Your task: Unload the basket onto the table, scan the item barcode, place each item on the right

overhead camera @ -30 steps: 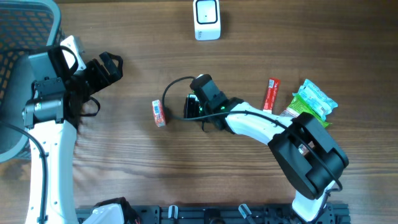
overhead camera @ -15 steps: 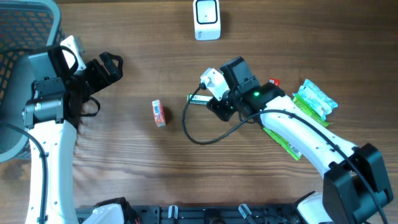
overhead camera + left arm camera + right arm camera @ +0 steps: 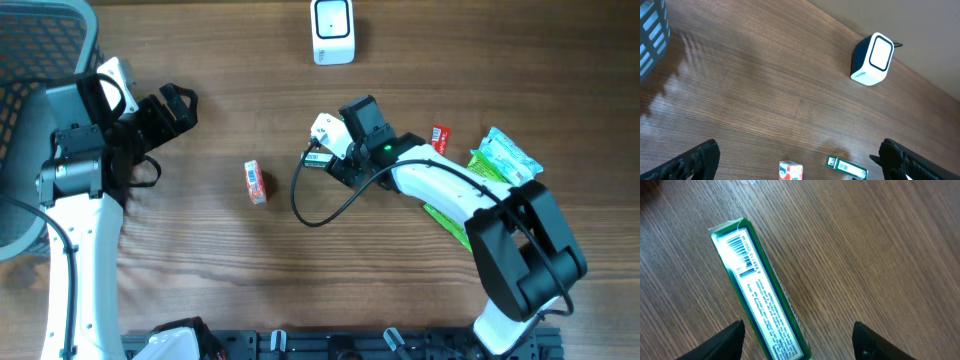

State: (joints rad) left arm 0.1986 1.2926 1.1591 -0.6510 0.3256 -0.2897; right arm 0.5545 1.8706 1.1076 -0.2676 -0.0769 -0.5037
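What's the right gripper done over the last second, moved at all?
Yes. The right gripper has shifted slightly right, away from the red box, and its jaws now stand open over the green pack.

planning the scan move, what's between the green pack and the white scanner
Only bare table between the green pack and the white scanner, shown in the left wrist view.

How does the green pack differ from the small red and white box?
The green pack is long and slim; the red and white box is short and blocky. The pack shows its barcode facing up; one can be made out on the box too. The pack lies under the open right gripper; the box lies well away from it. Both rest on the table, ungripped.
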